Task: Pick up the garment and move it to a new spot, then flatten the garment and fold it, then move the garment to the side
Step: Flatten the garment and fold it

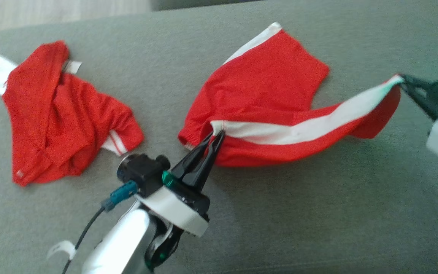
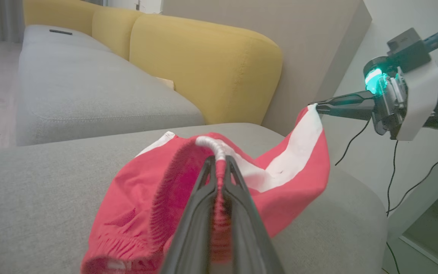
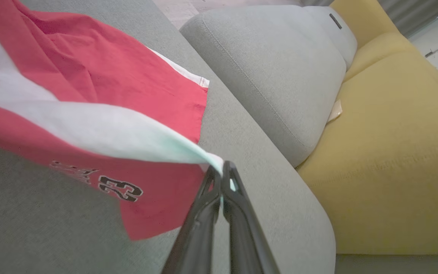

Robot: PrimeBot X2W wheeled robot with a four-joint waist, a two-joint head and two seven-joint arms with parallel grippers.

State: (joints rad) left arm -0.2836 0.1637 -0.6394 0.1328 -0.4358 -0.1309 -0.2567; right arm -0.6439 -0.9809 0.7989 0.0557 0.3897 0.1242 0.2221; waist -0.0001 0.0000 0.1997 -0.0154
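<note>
A broad grey woven-fabric sofa cushion (image 1: 318, 213) spread under everything, and in the left wrist view a mustard-yellow padded backrest (image 2: 203, 68) rose behind it. On the right half of the cushion lay the red fabric shorts (image 1: 268, 87), one leg flat on the upholstery and pointing away from the robot, the other pulled out sideways and lifted clear of the surface. A long white side stripe (image 1: 310, 127) ran along that lifted leg, sagging slack between the two grippers. Well apart to the left, a second crumpled red garment with white trim (image 1: 63, 114) sat untouched on the cushion. The left gripper (image 1: 217, 134) was clamped on the gathered elastic waistband where the stripe began, its dark fingers (image 2: 203, 201) pressed together with red fabric bunched between them. The right gripper (image 1: 402, 78) was pinched tight on the far end of the stripe at the leg hem, holding that corner in the air. Black-outlined numerals (image 3: 120, 187) showed on the hanging leg in the right wrist view.
</note>
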